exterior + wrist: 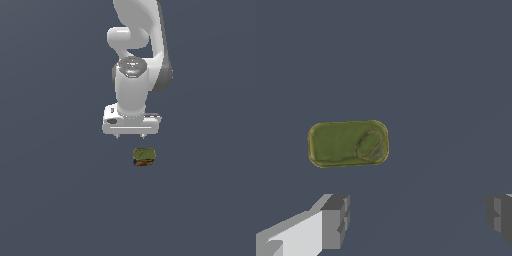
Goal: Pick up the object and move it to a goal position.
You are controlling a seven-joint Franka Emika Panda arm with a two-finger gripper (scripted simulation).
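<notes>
Although the arm's upper links run off the top of the exterior view, we can follow its white body down to the end effector (pixel 130 136), whose two short fingertips barely show below the wide white housing. We see one finger (pixel 335 221) fairly fully in the wrist view, white with a grey pad, while the other finger (pixel 500 216) is cut off at the picture's edge. They stand wide apart with nothing between them, so we read the end effector as open and empty.

We count a single object (pixel 144 156), a small squat can-like item lying flat on the plain dark surface (pixel 55 200). From the wrist camera only its olive-green top (pixel 348 143) shows, a rounded rectangle with an oval pull-tab outline near one end; the sides are hidden there. In the exterior view we make out orange-red and dark blue patches along its side, too small to read. It sits apart from the fingers, lower in the exterior view and slightly toward that view's right.

We see nothing else on the surface around it.
</notes>
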